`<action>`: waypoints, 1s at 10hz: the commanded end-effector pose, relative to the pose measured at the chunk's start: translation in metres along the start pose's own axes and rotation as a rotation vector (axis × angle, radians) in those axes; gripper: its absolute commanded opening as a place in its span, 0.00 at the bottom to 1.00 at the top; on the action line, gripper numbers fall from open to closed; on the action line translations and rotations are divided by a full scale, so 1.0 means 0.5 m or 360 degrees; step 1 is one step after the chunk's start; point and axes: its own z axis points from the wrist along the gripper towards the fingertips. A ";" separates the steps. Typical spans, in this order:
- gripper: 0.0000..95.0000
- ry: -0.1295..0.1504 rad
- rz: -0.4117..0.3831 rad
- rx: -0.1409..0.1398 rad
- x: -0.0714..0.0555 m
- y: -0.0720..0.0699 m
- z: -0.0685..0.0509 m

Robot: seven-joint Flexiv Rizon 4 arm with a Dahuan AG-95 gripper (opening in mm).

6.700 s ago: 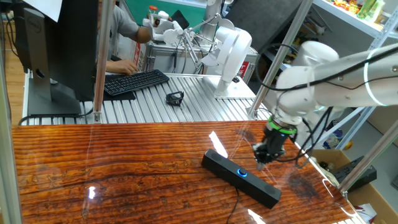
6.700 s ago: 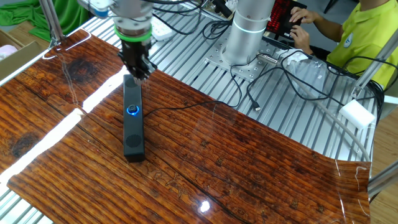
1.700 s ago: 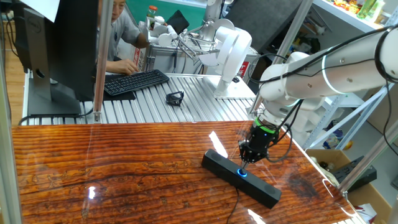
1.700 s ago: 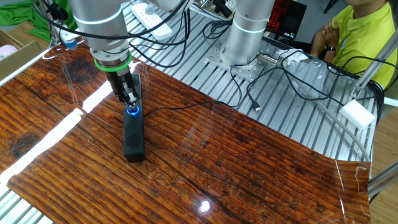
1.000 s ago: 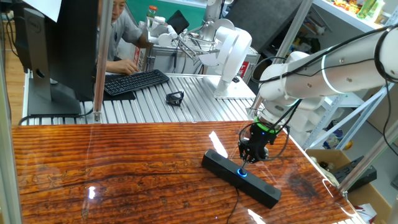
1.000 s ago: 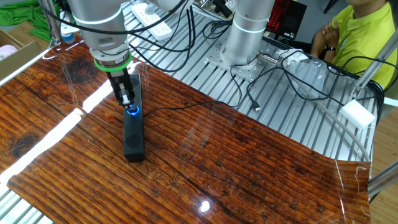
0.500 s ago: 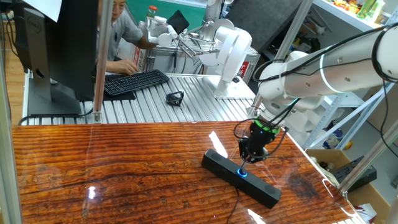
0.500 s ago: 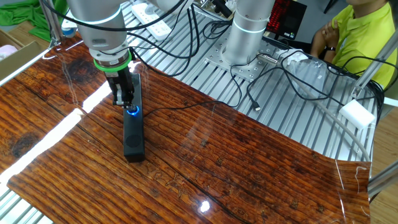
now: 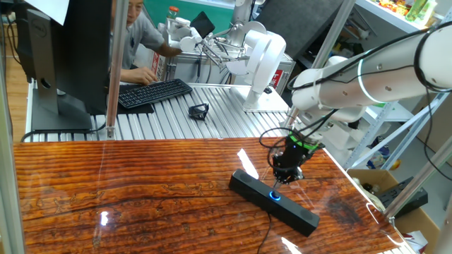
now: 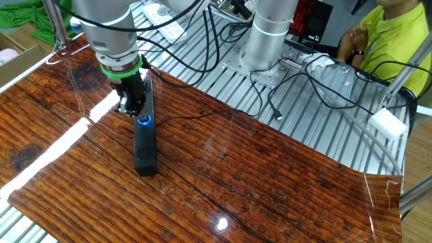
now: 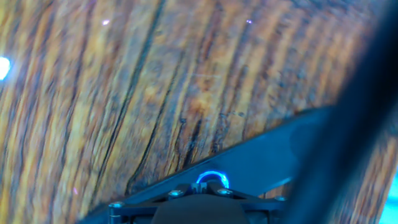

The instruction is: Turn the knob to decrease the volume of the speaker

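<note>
The speaker (image 9: 274, 200) is a long black bar lying diagonally on the wooden table; it also shows in the other fixed view (image 10: 143, 135) and the hand view (image 11: 273, 163). The knob (image 9: 275, 196) glows blue mid-top, and shows in the other fixed view (image 10: 143, 121) and the hand view (image 11: 212, 178). My gripper (image 9: 285, 179) points straight down at the knob, as the other fixed view (image 10: 134, 111) also shows. In the hand view the gripper (image 11: 199, 185) has its fingertips together at the ring's near edge. I cannot tell whether they touch it.
A thin black cable (image 10: 182, 119) runs from the speaker across the table. A dark blurred band (image 11: 348, 124) crosses the right of the hand view. A keyboard (image 9: 152, 92), a monitor (image 9: 63, 56) and a person (image 9: 138, 32) are beyond the table's far edge.
The gripper has turned about its own axis over the knob, and the cable on the wrist has swung round. The speaker has not moved.
</note>
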 end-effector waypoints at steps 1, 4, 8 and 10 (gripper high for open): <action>0.00 -0.0007 0.0385 0.0000 -0.004 0.005 -0.006; 0.00 -0.0004 0.0561 -0.0006 -0.005 0.006 -0.007; 0.00 0.0004 0.0691 -0.0012 -0.005 0.006 -0.007; 0.00 0.0005 0.0756 -0.0014 -0.005 0.006 -0.007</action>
